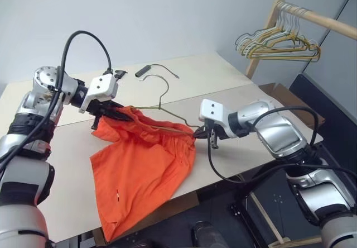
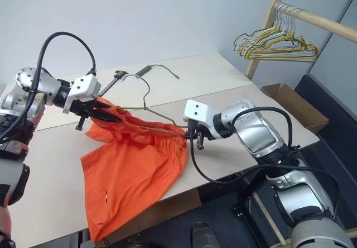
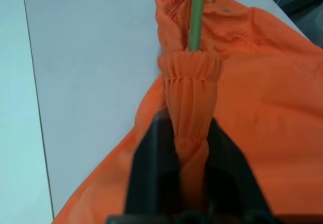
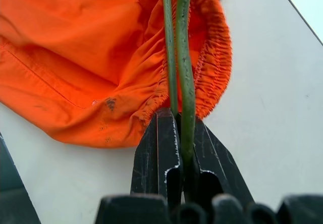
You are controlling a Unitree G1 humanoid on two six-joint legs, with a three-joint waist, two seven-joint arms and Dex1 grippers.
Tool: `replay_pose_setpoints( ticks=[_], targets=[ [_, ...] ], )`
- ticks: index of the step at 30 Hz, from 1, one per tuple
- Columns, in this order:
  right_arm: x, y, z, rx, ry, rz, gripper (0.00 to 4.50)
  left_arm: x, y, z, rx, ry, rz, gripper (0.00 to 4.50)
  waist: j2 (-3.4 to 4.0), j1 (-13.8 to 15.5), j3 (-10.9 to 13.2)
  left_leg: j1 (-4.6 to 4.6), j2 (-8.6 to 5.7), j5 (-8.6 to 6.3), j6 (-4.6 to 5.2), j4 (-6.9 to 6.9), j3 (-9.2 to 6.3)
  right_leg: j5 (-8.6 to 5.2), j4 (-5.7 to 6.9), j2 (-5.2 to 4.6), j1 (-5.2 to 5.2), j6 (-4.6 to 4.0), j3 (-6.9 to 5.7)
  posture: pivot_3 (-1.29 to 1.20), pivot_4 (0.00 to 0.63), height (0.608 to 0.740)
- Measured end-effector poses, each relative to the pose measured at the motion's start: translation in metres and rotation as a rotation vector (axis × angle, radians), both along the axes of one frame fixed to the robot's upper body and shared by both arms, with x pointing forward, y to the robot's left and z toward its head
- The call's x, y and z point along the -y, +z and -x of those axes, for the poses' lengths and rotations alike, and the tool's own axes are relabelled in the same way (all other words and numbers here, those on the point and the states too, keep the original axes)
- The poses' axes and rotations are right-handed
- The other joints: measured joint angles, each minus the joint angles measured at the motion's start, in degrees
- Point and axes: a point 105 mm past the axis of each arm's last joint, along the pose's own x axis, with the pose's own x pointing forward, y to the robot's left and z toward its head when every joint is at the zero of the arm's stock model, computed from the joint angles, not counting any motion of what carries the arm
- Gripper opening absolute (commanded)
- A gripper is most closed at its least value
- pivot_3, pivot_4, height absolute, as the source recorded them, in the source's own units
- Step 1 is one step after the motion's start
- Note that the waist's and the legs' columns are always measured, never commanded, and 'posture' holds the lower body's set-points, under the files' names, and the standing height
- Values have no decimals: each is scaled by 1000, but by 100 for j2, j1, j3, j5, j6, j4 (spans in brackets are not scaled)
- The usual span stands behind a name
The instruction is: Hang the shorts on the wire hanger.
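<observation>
Your left gripper (image 3: 189,148) is pinching the shorts' (image 1: 139,170) waistband | your right gripper (image 4: 181,148) is squeezing the wire hanger (image 1: 167,109) on the right | table (image 1: 223,75) underneath

No legible text or labels anywhere.

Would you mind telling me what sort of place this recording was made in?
Probably a lab or test room set up for laundry tasks: a plain pale table against a bare wall, a wooden rail with spare hangers, and a cardboard box on the floor.
</observation>
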Motion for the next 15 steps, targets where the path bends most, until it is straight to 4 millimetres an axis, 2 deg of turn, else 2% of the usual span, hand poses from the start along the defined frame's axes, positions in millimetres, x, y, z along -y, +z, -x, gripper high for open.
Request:
replay_pose_setpoints(
  ticks=[4, 8, 12, 15],
  targets=[
    [0, 0, 0, 12, 1, 15, 0, 0, -2, 2, -16, -6, 3, 26, 0, -15, 0, -10, -1, -8, 13, 24, 1, 6, -1, -2, 1, 11, 3, -229, 0, 740],
    [-2, -1, -2, 99, 22, 23, 0, -1, -2, 2, -16, -4, 1, 26, 0, -13, 0, -12, -3, -10, 17, 30, 2, 8, -2, -3, 2, 16, 5, -227, 0, 740],
    [-8, -1, -1, 154, 67, 3, 1063, -5, 1, 3, 2, -4, -8, 0, 0, -20, 1, -12, -3, -9, 16, 30, 3, 8, -2, -1, 1, 17, 6, -232, 0, 740],
    [-10, 2, -3, 176, 64, -15, 2045, -5, 3, 4, 29, -21, -13, 0, 1, -27, 1, -11, -3, -9, 15, 32, 4, 9, 0, -2, 1, 17, 7, -231, 0, 740]
  ],
)
